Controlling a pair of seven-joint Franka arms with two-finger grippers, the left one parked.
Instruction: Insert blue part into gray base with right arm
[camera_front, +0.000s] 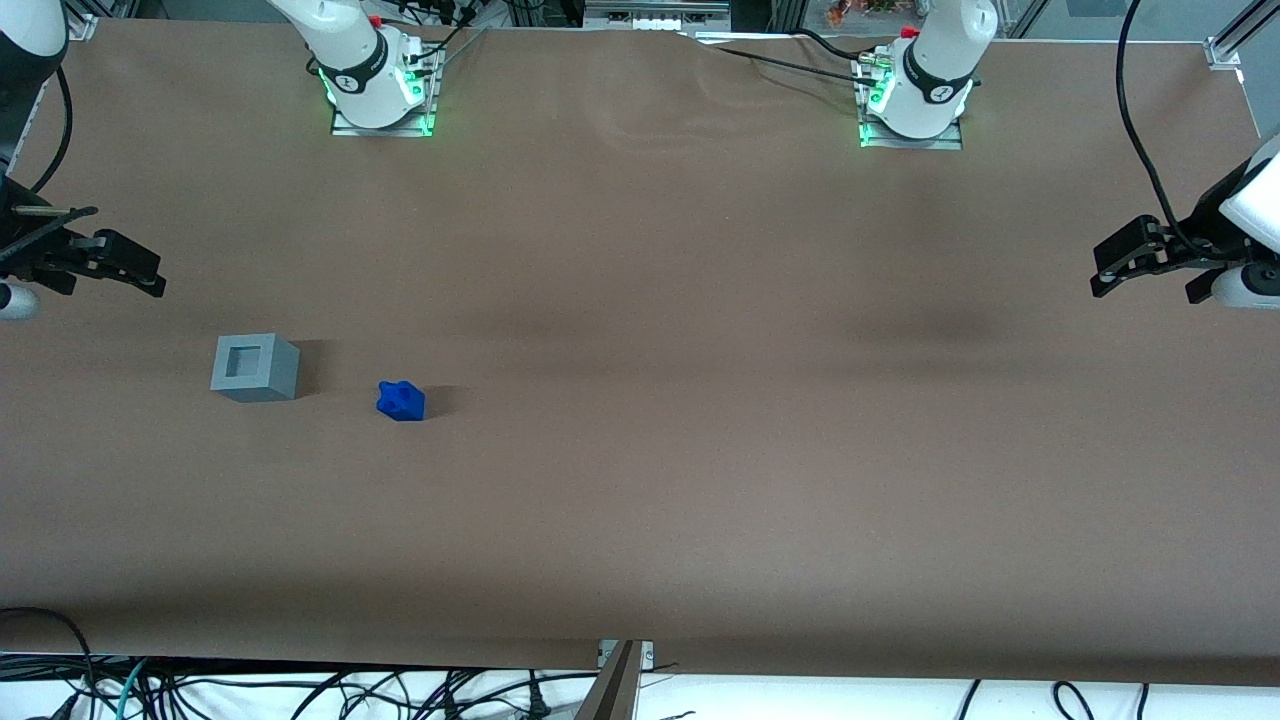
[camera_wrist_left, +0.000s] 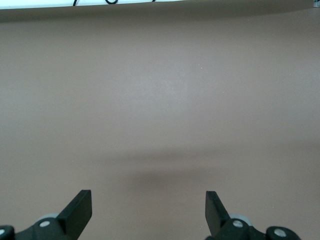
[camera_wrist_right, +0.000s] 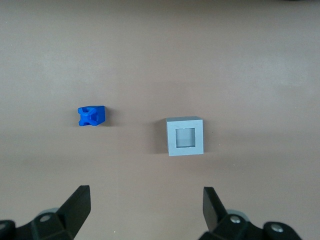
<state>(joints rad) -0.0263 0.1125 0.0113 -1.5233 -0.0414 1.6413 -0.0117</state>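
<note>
**Blue part loose on the table, gripper spread and empty**

The blue part (camera_front: 401, 400) sits on the brown table (camera_front: 700, 480), its knobby side showing, held by nothing. Taking the gray base (camera_front: 256, 367) as the landmark: the blue part lies near the base but clearly apart from it, a stretch of bare table between them, on the side of the base that faces the parked arm's end of the table, and slightly nearer the front camera than the base. The base stands upright with its square recess facing up; the wrist camera looks straight down into the recess (camera_wrist_right: 185, 136), which holds nothing.

In that same wrist view the blue part (camera_wrist_right: 91, 116) and the base (camera_wrist_right: 185, 136) lie side by side on the cloth.

The right arm's gripper (camera_front: 125, 266) hangs above the table, farther from the front camera than the base and toward the working arm's end of the table. Its two black fingers (camera_wrist_right: 77, 205) stand wide apart with nothing between them.
</note>
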